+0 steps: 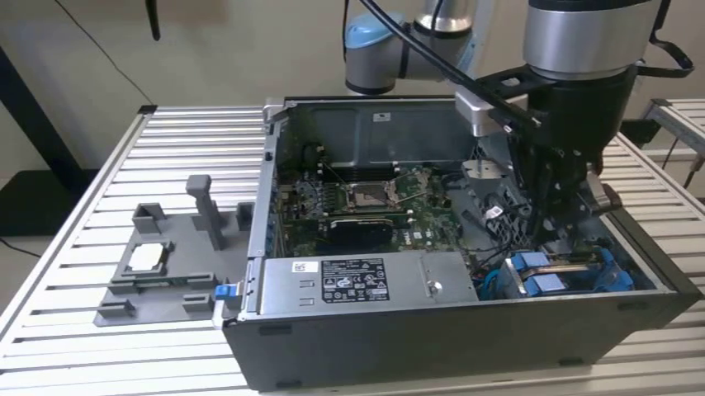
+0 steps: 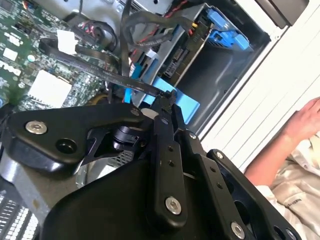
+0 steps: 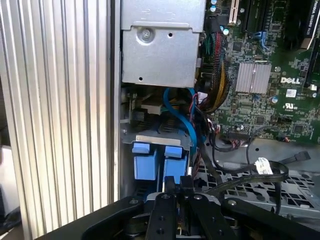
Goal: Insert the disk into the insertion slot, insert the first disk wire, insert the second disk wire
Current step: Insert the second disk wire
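Gripper (image 2: 169, 102): black fingers pinched narrow on a flat black disk wire (image 2: 100, 70), low inside the open computer case (image 1: 463, 330).
Disk (image 1: 562, 276): seated in the insertion slot (image 3: 150, 137), blue carrier tabs showing, so cabling appears underway.
Materials: ribbed aluminium table (image 1: 177, 148), grey sheet-metal power supply (image 1: 364, 280), green motherboard (image 1: 375, 202).
Bystander: a hand (image 2: 307, 117) beside the case.

The computer case (image 1: 463, 330) stands open on the table (image 1: 187, 148), toward the exterior view's right. Inside it, the motherboard (image 1: 364, 206) lies at the middle, the power supply (image 1: 364, 280) along the near wall, and the insertion slot (image 1: 562, 272) in the near right corner. A fixture plate (image 1: 165, 264) lies on the table left of the case. The gripper (image 1: 567, 214) hangs inside the case above the insertion slot.
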Tool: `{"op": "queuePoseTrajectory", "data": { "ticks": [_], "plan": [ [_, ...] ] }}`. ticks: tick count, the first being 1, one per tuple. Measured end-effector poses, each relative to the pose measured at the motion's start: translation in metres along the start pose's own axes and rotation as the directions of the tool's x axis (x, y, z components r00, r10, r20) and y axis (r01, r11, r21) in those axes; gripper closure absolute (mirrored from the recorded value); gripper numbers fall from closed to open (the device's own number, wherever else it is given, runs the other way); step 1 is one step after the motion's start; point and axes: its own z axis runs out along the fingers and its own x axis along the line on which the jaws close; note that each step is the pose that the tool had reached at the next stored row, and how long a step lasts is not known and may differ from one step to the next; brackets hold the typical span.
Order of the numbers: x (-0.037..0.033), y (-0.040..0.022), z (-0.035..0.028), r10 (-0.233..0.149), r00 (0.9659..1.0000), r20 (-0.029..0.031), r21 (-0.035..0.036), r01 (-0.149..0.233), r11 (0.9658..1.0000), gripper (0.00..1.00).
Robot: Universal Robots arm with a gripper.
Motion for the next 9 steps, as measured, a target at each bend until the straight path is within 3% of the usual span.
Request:
{"op": "queuePoseTrajectory", "data": {
  "ticks": [2, 3, 5, 9],
  "plan": [
    [0.0013, 0.0002, 0.0010, 0.006, 0.9997, 0.0231, 0.0011, -0.006, 1.0000, 0.84],
    [0.0024, 0.0001, 0.0014, 0.008, 0.9995, 0.0294, 0.0013, -0.008, 1.0000, 0.84],
    [0.0048, -0.0015, 0.0026, 0.008, 0.9995, 0.0316, -0.0041, -0.007, 1.0000, 0.84],
    [0.0083, -0.0099, 0.0057, 0.006, 0.9993, 0.0368, -0.0320, -0.005, 0.9995, 0.84]
  ]
}}
